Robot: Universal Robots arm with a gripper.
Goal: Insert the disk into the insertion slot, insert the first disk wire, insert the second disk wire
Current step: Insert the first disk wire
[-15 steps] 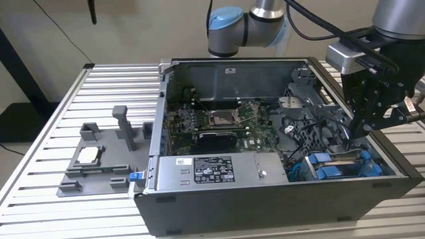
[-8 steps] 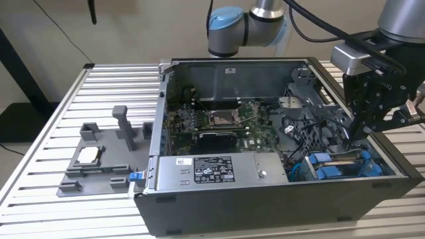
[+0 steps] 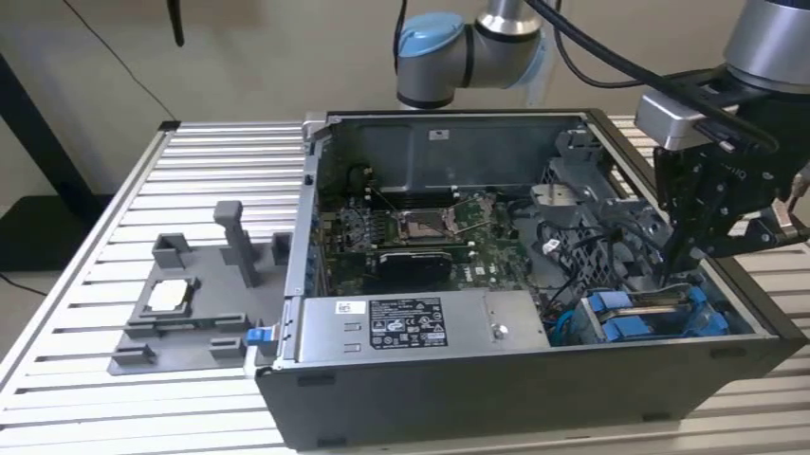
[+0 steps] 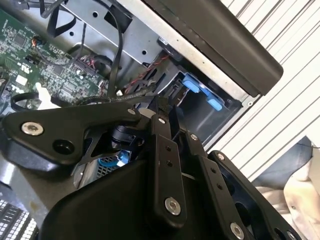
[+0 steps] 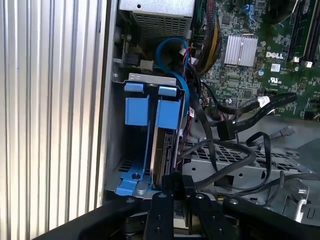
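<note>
Ribbed aluminium forms the table (image 3: 76, 398), on which an open computer case (image 3: 532, 398) is laid with its inside facing up. Along the near wall of the case a silver power box (image 3: 405, 327) with a white label is mounted. Just beside it, toward the exterior view's right, the disk (image 5: 165, 145) is seen standing on edge in its slot, clipped in its blue frame. A second blue frame (image 5: 136, 110) is set just beside it.

The gripper (image 5: 178, 182) is lowered into this corner, at the far side of the disk. Its fingers (image 5: 168, 181) are drawn close together with a slight gap between them. Something seems to be pinched there.

Black cables (image 5: 240, 150) are draped over a grey metal cage (image 5: 250, 172) next to the disk. One black plug (image 5: 223, 131) is seen hanging free, apart from the disk. A blue cable (image 5: 172, 55) is looped beyond the disk's far end.

On the table, toward the exterior view's left, a grey holder (image 3: 190, 303) is placed close to the case. Farther in, a green board (image 3: 431, 227) is fixed to the case floor. Behind the case, the arm's blue-capped joint (image 3: 437, 57) is seen.
</note>
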